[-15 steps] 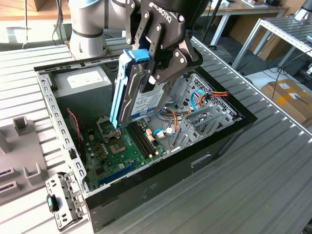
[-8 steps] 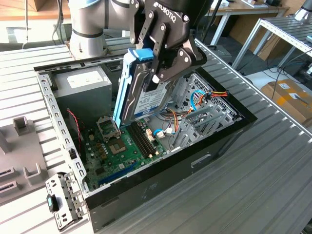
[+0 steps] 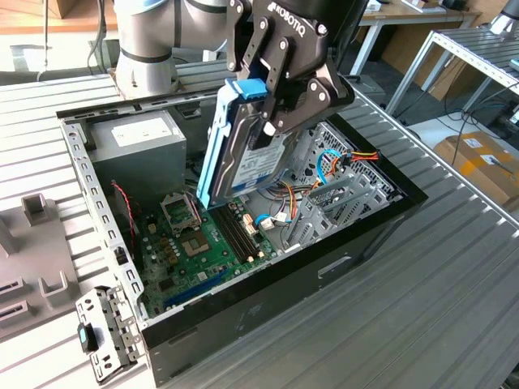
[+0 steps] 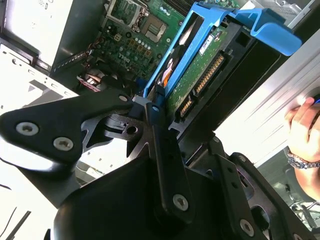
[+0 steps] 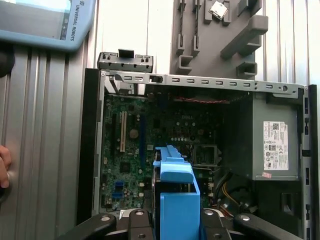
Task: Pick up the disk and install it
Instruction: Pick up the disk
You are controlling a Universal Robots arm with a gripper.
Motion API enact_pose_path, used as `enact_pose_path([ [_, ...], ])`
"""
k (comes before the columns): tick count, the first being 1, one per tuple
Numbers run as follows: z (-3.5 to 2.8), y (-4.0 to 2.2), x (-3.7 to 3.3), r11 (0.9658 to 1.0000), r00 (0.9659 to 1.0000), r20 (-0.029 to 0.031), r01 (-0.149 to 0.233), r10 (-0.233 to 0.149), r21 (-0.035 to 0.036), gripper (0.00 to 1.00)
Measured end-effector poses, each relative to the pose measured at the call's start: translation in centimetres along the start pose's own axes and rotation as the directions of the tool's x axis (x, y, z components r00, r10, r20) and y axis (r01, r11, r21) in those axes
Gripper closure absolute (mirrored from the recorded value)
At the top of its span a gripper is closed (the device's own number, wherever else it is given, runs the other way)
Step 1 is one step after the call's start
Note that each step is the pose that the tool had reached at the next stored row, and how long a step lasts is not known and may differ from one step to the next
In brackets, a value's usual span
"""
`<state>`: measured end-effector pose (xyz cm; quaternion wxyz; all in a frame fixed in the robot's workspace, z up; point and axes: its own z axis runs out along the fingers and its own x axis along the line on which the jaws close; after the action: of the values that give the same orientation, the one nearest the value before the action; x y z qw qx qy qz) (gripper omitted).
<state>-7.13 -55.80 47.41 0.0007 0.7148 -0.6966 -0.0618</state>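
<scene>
A grey ribbed metal table (image 3: 454,275) carries an open computer case (image 3: 324,279), which lies on its side with its boards facing up. Just beside one corner of the case lies a small metal bracket (image 3: 101,336). A grey plastic holder (image 3: 32,251) rests nearby at the exterior view's left.

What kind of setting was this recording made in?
Probably a robotics lab or workshop: a ribbed aluminium workbench, an open black desktop computer case on it, and the arm's tool gripping a dark hard disk with blue rails.
</scene>
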Motion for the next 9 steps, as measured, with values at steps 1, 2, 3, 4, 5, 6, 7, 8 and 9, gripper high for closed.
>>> enact_pose_path([
  [1, 0.00, -0.10, 0.00, 1.0000, 1.0000, 0.0001, 0.000, 0.000, 0.0001, 0.64],
  [2, -0.02, -0.22, 0.01, 1.0000, 1.0000, 0.0000, 0.000, 0.000, 0.0000, 0.64],
  [3, -0.03, -0.31, 0.01, 1.0000, 1.0000, 0.0000, 0.000, 0.000, 0.0000, 0.64],
  [4, -0.04, -0.46, 0.01, 1.0000, 1.0000, 0.0000, 0.000, 0.000, 0.0000, 0.64],
  [5, -0.05, -0.57, 0.01, 1.0000, 1.0000, 0.0000, 0.000, 0.000, 0.0000, 0.64],
  [6, -0.06, -0.70, 0.02, 1.0000, 1.0000, 0.0001, 0.000, 0.000, 0.0000, 0.64],
  [7, -0.07, -0.82, 0.02, 1.0000, 1.0000, 0.0000, 0.000, 0.000, 0.0000, 0.64],
  [8, -0.09, -1.03, 0.02, 1.0000, 1.0000, 0.0000, 0.000, 0.000, 0.0000, 0.64],
  [9, -0.10, -1.15, 0.03, 1.0000, 1.0000, 0.0001, 0.000, 0.000, 0.0001, 0.64],
])
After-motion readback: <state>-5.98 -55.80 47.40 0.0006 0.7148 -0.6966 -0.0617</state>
